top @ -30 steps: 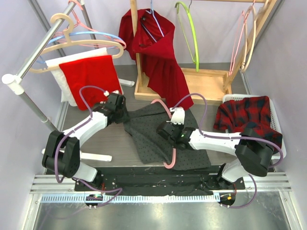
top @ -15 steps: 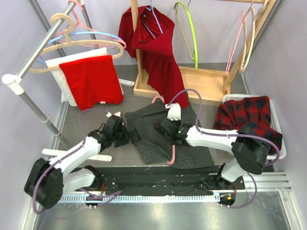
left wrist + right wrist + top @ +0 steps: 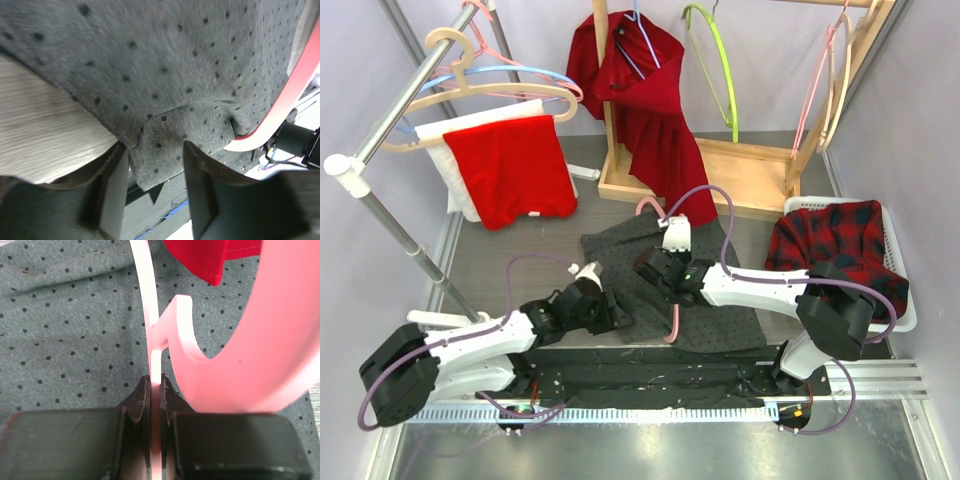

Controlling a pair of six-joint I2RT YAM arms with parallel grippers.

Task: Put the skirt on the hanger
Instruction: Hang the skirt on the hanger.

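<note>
left gripper (image 3: 154, 160) has slid to the near corner of the skirt (image 3: 720, 312), jaws apart astride it; right gripper (image 3: 156, 390) pinches the hanger (image 3: 677, 318), lying near-to-far, hook away, middle hidden.

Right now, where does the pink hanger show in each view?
Top external: the pink hanger lies mid-frame on the grey dotted skirt.
Left wrist: the pink hanger curves along the right edge.
Right wrist: the pink hanger fills centre and right, clamped in the right end effector.
Shared landmark: the grey dotted skirt beneath it, in all three views.
</note>
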